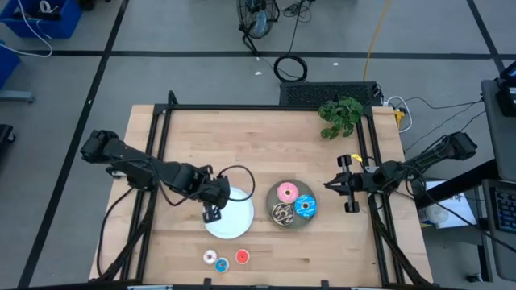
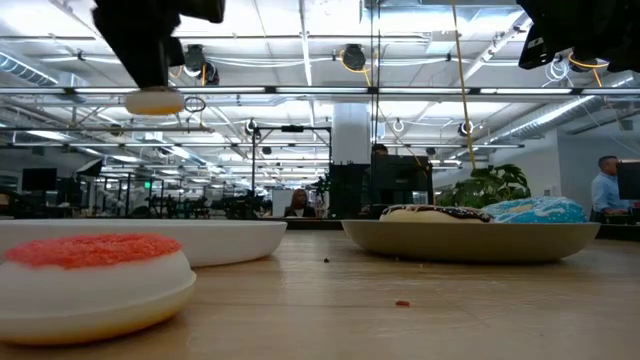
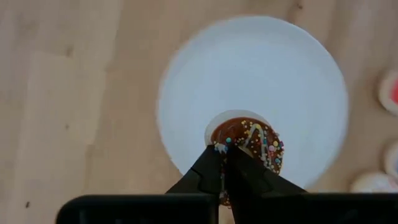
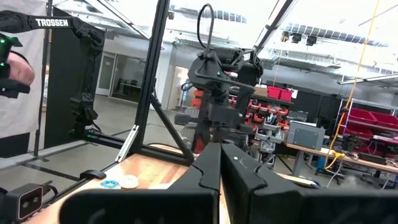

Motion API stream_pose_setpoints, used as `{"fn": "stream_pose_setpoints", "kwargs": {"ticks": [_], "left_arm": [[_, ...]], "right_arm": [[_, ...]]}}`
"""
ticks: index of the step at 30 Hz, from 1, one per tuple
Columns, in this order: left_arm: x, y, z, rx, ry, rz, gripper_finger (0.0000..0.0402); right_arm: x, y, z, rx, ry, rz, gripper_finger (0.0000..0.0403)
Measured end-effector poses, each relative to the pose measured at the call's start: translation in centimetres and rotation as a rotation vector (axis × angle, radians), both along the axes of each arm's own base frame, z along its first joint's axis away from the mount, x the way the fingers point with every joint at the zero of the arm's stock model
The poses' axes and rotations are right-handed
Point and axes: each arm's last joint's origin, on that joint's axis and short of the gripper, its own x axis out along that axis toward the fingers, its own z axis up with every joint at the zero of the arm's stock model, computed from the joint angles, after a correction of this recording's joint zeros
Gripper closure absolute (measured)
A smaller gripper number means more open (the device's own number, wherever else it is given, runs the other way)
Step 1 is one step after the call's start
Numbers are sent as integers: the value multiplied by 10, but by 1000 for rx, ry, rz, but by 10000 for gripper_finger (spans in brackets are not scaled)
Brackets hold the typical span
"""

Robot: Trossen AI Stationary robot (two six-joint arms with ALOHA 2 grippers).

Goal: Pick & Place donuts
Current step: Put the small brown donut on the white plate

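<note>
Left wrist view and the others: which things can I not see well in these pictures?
- Small brown donut, left wrist view: the left gripper covers its near edge.
- White plate, high view: the gripper covers its left part, so the donut cannot be seen.
- Grey plate, low view: its rim hides most of its donuts.
- Mini donuts, high view: too small for detail.

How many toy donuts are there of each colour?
Pink: 1, large pink ring donut on the round grey plate
Blue: 2, large blue ring donut, mini blue donut
Brown: 2, large drizzled chocolate donut, mini brown sprinkled donut in the left gripper
White: 1, mini white donut
Red: 1, mini red donut
Total: 7
</note>
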Motion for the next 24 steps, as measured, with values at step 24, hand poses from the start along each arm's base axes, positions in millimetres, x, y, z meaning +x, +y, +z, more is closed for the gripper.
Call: {"fn": "stream_pose_setpoints", "kwargs": {"ticks": [24], "left_arm": [[64,28,-88,-21,145,-114,380]], "right_arm": [[0,0,-1,-28,7,-10,403]]}}
